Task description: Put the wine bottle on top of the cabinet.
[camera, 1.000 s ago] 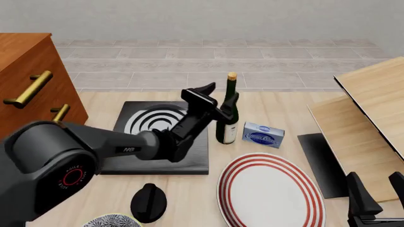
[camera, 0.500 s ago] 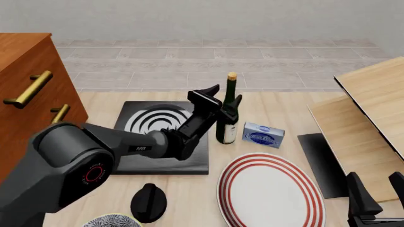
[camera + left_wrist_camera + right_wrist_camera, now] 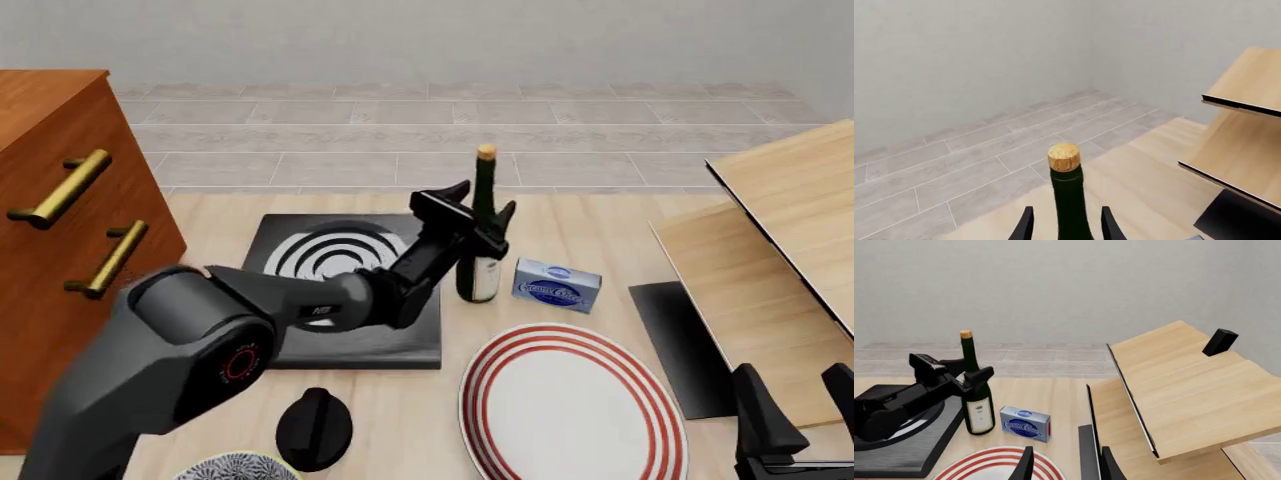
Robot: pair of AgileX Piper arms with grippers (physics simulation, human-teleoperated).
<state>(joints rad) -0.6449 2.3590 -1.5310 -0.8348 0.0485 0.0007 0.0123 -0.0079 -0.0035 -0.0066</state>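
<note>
Green wine bottle [image 3: 483,228] now between the advanced left claw [image 3: 478,215] fingers

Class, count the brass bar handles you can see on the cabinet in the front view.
2. One brass handle sits higher on the cabinet front; the second is just below it. More may be hidden beyond the frame's left edge.

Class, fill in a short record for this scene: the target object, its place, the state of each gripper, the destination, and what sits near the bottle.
object: wine bottle, upright on the table
left gripper: open, fingers either side of the bottle
right gripper: open, idle at the near right
destination: cabinet, at the left, top bare where visible
neighbours: blue box, striped plate, black stove plate
status: bottle not yet lifted
</note>
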